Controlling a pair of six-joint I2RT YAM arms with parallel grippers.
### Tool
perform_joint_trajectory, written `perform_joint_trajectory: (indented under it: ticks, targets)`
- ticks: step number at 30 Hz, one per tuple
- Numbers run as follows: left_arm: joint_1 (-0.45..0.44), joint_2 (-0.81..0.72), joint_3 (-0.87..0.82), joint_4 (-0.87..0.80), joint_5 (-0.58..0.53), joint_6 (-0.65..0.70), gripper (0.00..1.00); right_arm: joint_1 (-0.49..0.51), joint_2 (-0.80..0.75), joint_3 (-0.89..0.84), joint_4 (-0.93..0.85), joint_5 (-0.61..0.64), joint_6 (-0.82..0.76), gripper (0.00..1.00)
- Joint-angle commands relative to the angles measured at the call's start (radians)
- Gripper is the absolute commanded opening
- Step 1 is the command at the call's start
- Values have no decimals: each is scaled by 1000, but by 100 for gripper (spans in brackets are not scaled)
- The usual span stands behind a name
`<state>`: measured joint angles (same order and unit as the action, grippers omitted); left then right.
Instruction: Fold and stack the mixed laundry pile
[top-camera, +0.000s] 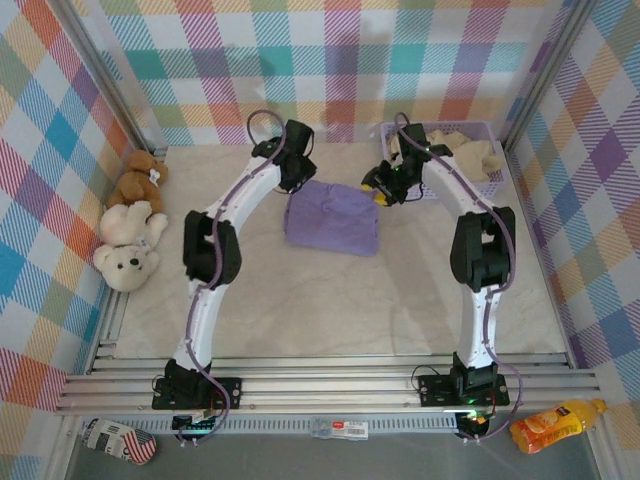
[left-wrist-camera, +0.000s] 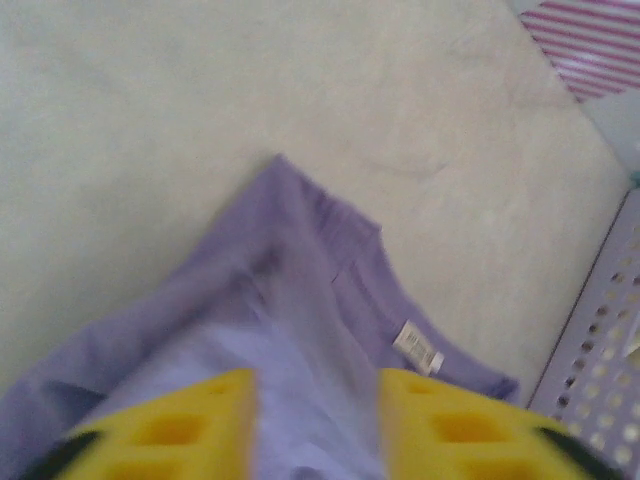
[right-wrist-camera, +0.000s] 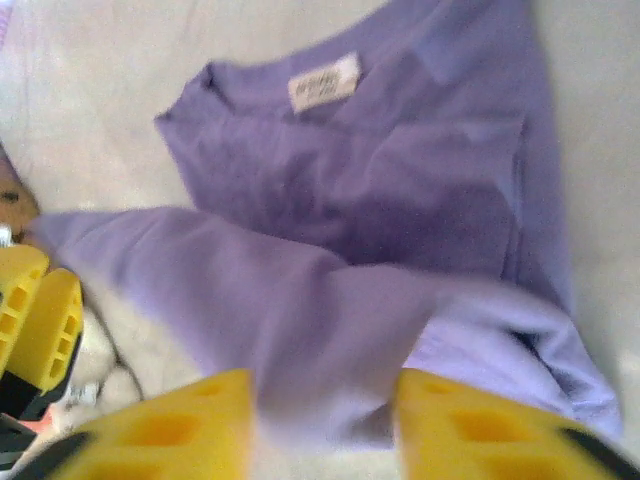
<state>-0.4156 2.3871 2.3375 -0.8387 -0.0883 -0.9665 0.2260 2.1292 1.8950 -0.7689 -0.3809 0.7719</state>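
The lavender-purple shirt (top-camera: 332, 220) lies folded into a rough rectangle on the table's far middle. A white label (right-wrist-camera: 325, 82) shows at its collar. My left gripper (top-camera: 298, 180) hovers at the shirt's far left edge, and in the left wrist view its yellow jaws stand apart, open (left-wrist-camera: 315, 420), over loose purple cloth (left-wrist-camera: 300, 260). My right gripper (top-camera: 382, 190) is at the shirt's far right corner, open (right-wrist-camera: 325, 425), with a slack fold of the shirt (right-wrist-camera: 400, 190) rising between its fingers. The cream-beige garment (top-camera: 465, 150) lies in the basket (top-camera: 492, 182).
The lavender mesh basket stands at the back right, its wall (left-wrist-camera: 600, 330) close to the shirt. A brown teddy bear (top-camera: 140, 180) and a cream one (top-camera: 128, 245) sit at the left wall. An orange bottle (top-camera: 555, 425) lies off the table's front right.
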Motion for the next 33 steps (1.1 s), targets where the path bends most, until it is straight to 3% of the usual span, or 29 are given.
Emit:
perform_joint_trajectory:
  ticks: [1,5,9,15,22,26,33]
  targets:
    - [22,144,276,-198,88,42,100,-37,56,88,29,46,55,85]
    - [24,104,249,-161,82,65,100,-34,32,115,57,82,-36,89]
    - [22,-10,88,-95,92,97,100,-14,14,86,45,89,-130,84]
    - [1,-252,-298,15,148,154,99,82,63,48,14,152,-289,63]
    - [-21,-563,-816,136,176,122,100,166,145,1,-2,258,-376,61]
    - [-34,-694,-1028,184,158,70,100,193,109,-134,0,264,-378,59]
    - [-24,-789,-1155,155,30,-11,100,327,7,-305,17,12,-259,60]
